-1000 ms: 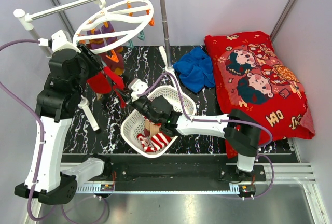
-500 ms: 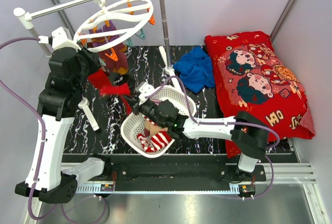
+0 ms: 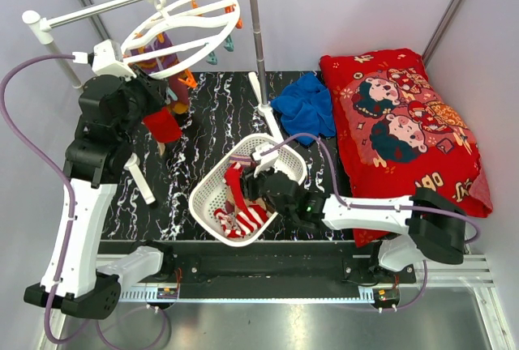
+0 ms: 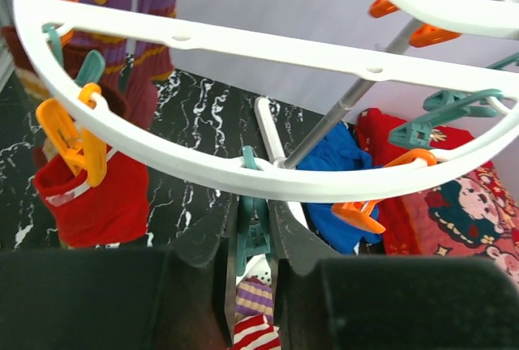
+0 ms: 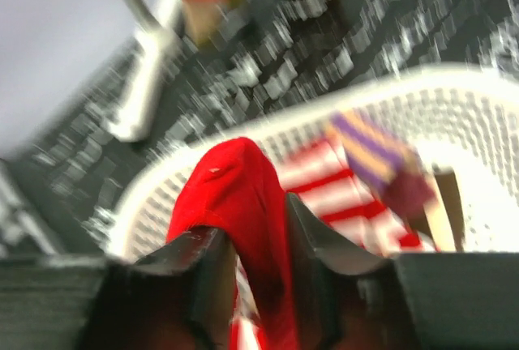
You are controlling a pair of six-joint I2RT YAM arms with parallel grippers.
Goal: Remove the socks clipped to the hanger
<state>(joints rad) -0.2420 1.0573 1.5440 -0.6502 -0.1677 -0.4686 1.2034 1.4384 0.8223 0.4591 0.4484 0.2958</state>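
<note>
The white hanger (image 3: 182,22) hangs from the rack bar at the back left. A red sock (image 3: 165,123) and a purple-and-maroon sock (image 3: 168,62) are clipped to it; both also show in the left wrist view, the red one (image 4: 93,196) and the purple one (image 4: 146,58). My left gripper (image 3: 151,91) is under the ring (image 4: 268,46), its jaws shut on a teal clip (image 4: 253,224). My right gripper (image 3: 243,181) is opening to let go of another red sock (image 5: 235,184) over the white basket (image 3: 285,144). Striped socks (image 5: 340,184) lie in the basket.
The rack's upright pole (image 3: 258,42) stands right of the hanger, its foot by the basket. A blue cloth (image 3: 306,107) and a big red cartoon-print pillow (image 3: 401,123) lie to the right on the black marbled table.
My right gripper has carried the red sock from beside the hanger down and right to the basket. The hanger has swung up and back. My left gripper stays at the ring.
</note>
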